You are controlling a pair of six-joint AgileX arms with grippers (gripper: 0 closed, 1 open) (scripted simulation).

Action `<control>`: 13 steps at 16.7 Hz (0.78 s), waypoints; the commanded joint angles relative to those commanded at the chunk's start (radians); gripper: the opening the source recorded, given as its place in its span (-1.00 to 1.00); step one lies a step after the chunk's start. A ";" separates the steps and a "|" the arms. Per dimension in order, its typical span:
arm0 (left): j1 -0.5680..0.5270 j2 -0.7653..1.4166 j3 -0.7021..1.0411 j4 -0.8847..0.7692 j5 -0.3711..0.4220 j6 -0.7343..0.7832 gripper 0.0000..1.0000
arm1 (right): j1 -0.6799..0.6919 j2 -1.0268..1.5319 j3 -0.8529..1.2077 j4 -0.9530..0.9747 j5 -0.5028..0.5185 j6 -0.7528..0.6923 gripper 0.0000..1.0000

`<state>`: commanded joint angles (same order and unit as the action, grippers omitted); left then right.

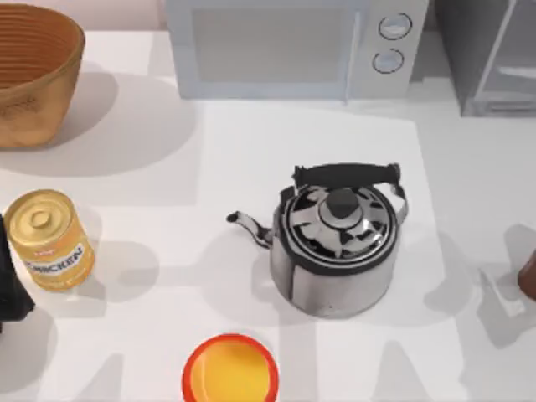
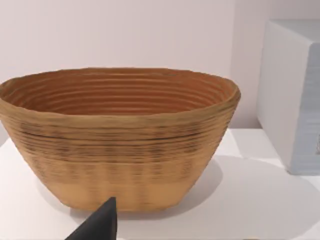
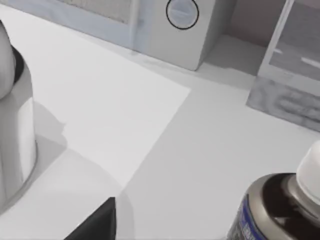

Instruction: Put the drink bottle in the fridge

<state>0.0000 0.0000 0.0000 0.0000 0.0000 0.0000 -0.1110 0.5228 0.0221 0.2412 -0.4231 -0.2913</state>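
Drink bottle (image 3: 280,210) off to the right of the right pincer's dark fingertip (image 3: 97,222).

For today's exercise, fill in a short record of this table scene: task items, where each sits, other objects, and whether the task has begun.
bottle: drink bottle, upright at the table's right edge
target: fridge, back right corner, door looks shut
centre: kettle
back: microwave, beside the fridge
left side: basket, yellow can
front: orange bowl
progress: bottle not yet in fridge
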 joint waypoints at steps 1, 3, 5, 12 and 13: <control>0.000 0.000 0.000 0.000 0.000 0.000 1.00 | -0.031 0.084 0.015 0.040 -0.067 -0.037 1.00; 0.000 0.000 0.000 0.000 0.000 0.000 1.00 | -0.102 0.255 0.053 0.120 -0.209 -0.106 1.00; 0.000 0.000 0.000 0.000 0.000 0.000 1.00 | -0.185 0.429 0.096 0.201 -0.353 -0.171 1.00; 0.000 0.000 0.000 0.000 0.000 0.000 1.00 | -0.481 0.971 0.210 0.425 -0.805 -0.372 1.00; 0.000 0.000 0.000 0.000 0.000 0.000 1.00 | -0.513 1.029 0.217 0.444 -0.855 -0.394 1.00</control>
<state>0.0000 0.0000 0.0000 0.0000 0.0000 0.0000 -0.6240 1.5519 0.2394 0.6851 -1.2779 -0.6858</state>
